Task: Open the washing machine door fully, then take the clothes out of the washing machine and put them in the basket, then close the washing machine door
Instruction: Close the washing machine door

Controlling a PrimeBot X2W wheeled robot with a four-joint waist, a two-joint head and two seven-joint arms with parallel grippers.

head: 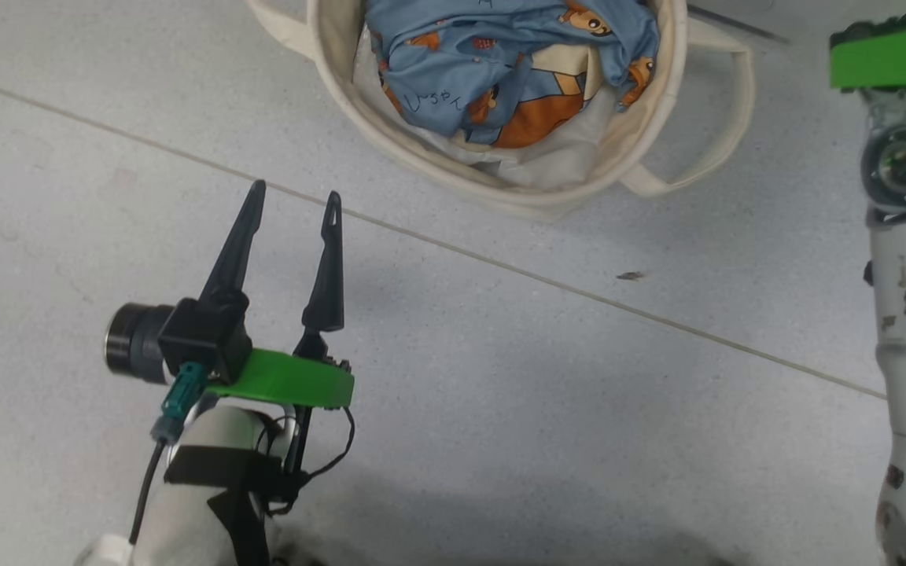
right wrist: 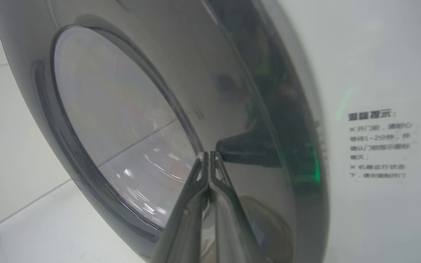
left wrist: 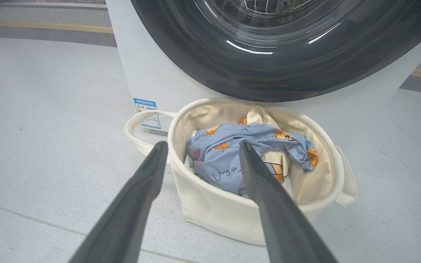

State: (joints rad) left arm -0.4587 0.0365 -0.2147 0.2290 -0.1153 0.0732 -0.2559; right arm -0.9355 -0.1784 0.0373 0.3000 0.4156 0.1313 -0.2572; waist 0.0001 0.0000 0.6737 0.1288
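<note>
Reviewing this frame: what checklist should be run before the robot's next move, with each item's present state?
1. Clothes inside the basket: ok.
2. Left gripper open and empty, over bare floor: ok.
3. Right gripper shut, tips at the washing machine door rim: ok.
4. Door flush against the washing machine front: looks closed; whether it is latched, cannot tell.
5. Cloth trapped at the door's lower edge: none seen, ok.
6. Drum empty: cannot tell.
</note>
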